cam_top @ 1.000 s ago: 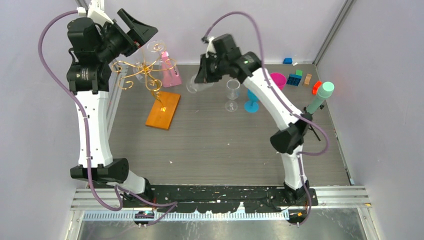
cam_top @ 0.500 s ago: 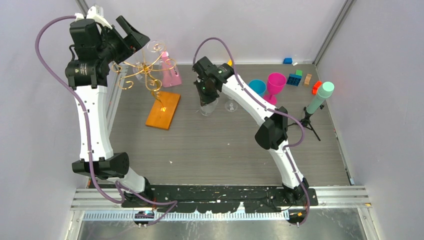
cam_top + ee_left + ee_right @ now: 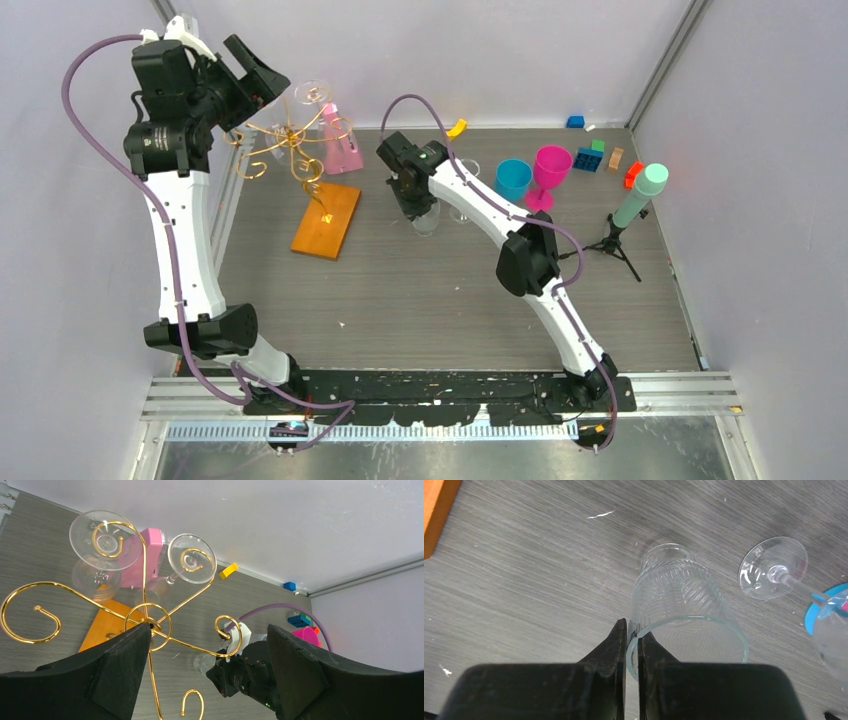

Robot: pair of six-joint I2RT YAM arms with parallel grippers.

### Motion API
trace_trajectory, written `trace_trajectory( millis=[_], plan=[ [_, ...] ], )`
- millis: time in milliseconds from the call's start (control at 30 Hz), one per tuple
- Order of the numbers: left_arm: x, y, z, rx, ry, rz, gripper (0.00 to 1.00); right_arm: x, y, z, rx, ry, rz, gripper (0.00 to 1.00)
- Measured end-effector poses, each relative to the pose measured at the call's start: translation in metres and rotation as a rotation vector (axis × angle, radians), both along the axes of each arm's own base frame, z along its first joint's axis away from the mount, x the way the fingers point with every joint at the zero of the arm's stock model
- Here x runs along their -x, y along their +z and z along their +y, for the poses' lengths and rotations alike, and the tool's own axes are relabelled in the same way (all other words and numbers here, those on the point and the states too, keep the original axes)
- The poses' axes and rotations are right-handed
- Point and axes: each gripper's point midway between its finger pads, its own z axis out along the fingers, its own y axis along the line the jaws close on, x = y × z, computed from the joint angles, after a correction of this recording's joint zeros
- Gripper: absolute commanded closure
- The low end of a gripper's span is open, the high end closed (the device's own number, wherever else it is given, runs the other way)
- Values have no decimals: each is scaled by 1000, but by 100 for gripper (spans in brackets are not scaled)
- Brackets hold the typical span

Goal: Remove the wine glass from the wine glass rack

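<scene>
The wine glass rack [image 3: 295,135], curly gold wire on an orange base [image 3: 326,220], stands at the back left. In the left wrist view two clear wine glasses hang by their feet [image 3: 105,540] [image 3: 191,558] in loops of the rack [image 3: 150,625]. My left gripper [image 3: 255,70] is open and empty, high above the rack [image 3: 209,630]. My right gripper [image 3: 418,205] is shut on the rim of a clear ribbed glass [image 3: 679,595], which is upright just above or on the table [image 3: 631,630].
Another clear wine glass [image 3: 773,567] stands just right of the held glass. A pink object [image 3: 340,145] is behind the rack. A blue cup [image 3: 513,180], a magenta goblet [image 3: 551,165], toy bricks [image 3: 592,155] and a black tripod with a teal cylinder [image 3: 640,195] are at the right.
My right arm lowered the clear glass toward the table beside the standing wine glass. My left gripper drew slightly left, staying open.
</scene>
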Motion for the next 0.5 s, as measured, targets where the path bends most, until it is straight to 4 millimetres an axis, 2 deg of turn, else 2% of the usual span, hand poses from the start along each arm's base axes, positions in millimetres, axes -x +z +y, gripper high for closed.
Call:
trace_trajectory(
  millis=[167, 333, 500],
  plan=[
    [-1, 1, 2, -1, 8, -2, 11, -14, -5, -6, 17, -6, -25, 88],
    [-2, 2, 6, -2, 16, -6, 11, -29, -6, -13, 18, -8, -54, 76],
    [-4, 0, 9, -1, 24, 1, 12, -46, -1, -17, -12, -14, -86, 59]
  ],
)
